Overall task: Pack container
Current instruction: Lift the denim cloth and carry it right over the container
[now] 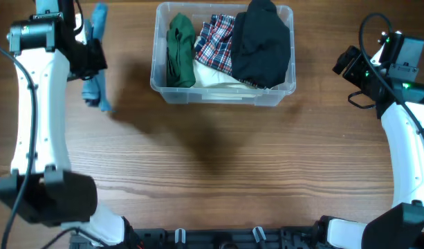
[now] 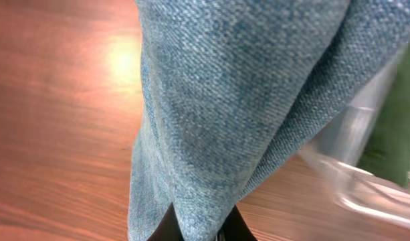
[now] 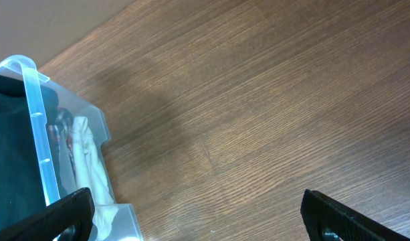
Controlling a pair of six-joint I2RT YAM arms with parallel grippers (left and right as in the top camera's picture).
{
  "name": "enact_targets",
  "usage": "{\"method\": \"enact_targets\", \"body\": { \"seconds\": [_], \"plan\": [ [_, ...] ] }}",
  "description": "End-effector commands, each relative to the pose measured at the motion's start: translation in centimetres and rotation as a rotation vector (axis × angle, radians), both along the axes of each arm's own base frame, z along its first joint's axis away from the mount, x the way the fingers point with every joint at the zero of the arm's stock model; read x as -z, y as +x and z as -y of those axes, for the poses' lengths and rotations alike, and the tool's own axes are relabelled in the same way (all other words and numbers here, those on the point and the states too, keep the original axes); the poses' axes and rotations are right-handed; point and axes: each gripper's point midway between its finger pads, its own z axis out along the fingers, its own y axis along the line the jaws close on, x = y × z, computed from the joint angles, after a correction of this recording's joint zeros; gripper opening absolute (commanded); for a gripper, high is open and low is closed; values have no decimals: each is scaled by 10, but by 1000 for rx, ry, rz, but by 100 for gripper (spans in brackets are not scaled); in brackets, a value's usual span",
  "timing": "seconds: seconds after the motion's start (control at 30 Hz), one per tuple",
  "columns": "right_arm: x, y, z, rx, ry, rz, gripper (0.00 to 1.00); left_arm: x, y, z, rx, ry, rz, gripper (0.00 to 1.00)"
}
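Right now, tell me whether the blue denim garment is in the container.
Out: the denim garment hangs from the left gripper, left of the container.

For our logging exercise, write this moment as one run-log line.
left gripper: holds denim, left of bin | right gripper: open, empty | bin: clothes inside

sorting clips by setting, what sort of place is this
Probably a robotics lab bench: left arm and right arm at a wooden table, a clear container of folded clothes, a denim garment in the left gripper.
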Motion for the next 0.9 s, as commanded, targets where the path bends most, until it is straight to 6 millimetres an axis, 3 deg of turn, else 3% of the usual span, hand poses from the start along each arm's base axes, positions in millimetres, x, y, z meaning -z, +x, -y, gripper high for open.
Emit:
{"method": "enact_targets", "body": {
  "seconds": [0.0, 0.3, 0.5, 0.7, 0.87],
  "plan": [
    [4, 0, 4, 24, -6, -9, 100, -67, -3, 33, 76, -87, 212, 4],
    [4, 0, 4, 24, -6, -9, 100, -143, -13, 114, 348, -426, 465, 4],
    [4, 0, 4, 23, -6, -9, 100, -177, -14, 161, 504, -639, 551, 4],
    [4, 0, 4, 24, -6, -9, 100, -189, -9, 205, 613, -677, 599, 4],
    [4, 0, 4, 24, -6, -9, 100, -183, -3, 256, 722, -750, 587, 4]
  ]
}}
